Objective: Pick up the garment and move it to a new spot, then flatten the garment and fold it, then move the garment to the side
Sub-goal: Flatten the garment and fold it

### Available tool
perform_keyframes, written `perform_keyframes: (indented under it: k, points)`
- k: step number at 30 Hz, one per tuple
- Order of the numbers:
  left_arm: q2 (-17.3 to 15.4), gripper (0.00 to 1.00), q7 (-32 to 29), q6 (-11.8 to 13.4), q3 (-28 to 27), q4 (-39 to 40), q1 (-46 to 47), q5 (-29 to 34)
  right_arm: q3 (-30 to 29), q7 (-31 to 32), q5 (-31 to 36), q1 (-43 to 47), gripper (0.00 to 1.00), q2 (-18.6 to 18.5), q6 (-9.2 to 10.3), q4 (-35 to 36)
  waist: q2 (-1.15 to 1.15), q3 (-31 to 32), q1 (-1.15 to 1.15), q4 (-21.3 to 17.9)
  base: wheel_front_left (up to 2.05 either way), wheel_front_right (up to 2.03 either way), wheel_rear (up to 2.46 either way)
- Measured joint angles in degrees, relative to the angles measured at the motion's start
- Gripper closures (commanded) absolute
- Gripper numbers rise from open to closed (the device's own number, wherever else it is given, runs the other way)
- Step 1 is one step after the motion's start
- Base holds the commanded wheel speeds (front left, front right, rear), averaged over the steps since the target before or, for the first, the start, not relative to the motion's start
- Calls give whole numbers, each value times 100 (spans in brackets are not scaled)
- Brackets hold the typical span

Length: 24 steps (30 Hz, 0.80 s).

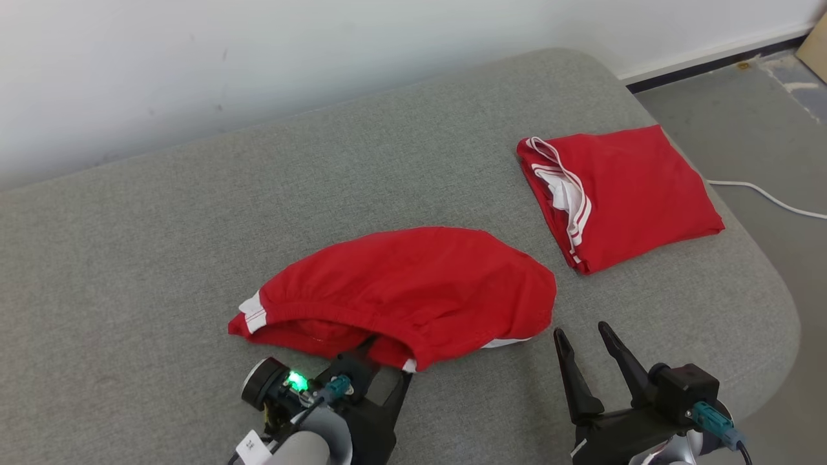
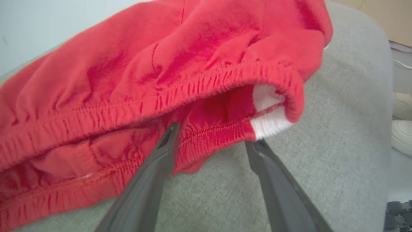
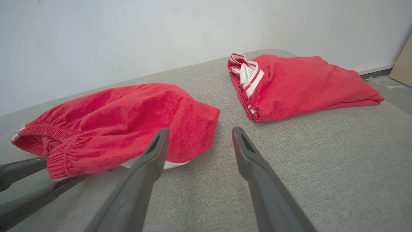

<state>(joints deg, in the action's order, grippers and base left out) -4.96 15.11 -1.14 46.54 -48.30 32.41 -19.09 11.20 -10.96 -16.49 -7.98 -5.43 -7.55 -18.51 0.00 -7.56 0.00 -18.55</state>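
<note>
The garment (image 1: 400, 290) is a pair of red shorts with white trim, lying rumpled on the grey cushion (image 1: 161, 258) with its elastic waistband towards me. My left gripper (image 1: 387, 361) is at that waistband and open. In the left wrist view one finger (image 2: 170, 138) pokes into the waist opening and the other (image 2: 257, 151) lies under the white-trimmed edge, so the lower waistband layer of the garment (image 2: 161, 64) sits between the jaws of the left gripper (image 2: 214, 137). My right gripper (image 1: 585, 336) stands open just right of the shorts, holding nothing. It shows as right gripper (image 3: 200, 131) beside the garment (image 3: 128, 119).
A second red garment (image 1: 620, 194), folded flat, lies at the cushion's far right, also folded garment (image 3: 305, 83). A white wall runs behind. Right of the rounded cushion edge is grey floor with a white cable (image 1: 769, 197). White shoes (image 2: 402, 129) stand on the floor.
</note>
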Motion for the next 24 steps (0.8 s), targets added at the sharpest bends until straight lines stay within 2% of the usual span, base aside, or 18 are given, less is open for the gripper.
perform_keyframes:
  k: [1, 5, 10, 15, 19, 24]
  points:
    - [22, 98, 0, -45, -53, 48, 1, -77, 2, 0, 0, -13, 0, 5, 0, -2, 0, 5, 0, 8, 0, 0, 0]
    - [105, 100, 0, -248, -254, 199, -6, -343, 0, -14, 1, -15, 0, 9, 0, -33, 0, 42, 0, 44, 0, 0, 0]
    - [180, 100, 0, -450, -669, 659, -11, -995, -10, -12, 2, 2, 0, 8, 0, -67, 0, 134, 0, 93, 0, 0, 0]
    - [197, 100, 0, -536, -779, 1096, 312, -1661, 43, 8, 2, 16, 0, 10, -1, -96, 0, 271, 0, 115, 0, 0, 0]
    - [197, 100, -2, -525, -635, 1402, 812, -2302, 110, 16, -8, 13, 0, 9, -1, -113, 0, 357, 0, 89, 0, 0, 0]
    - [205, 100, -5, -315, -463, 1752, 1515, -3006, 103, 8, -33, 16, 0, -14, 0, -132, 0, 424, 0, 60, 0, 0, 0]
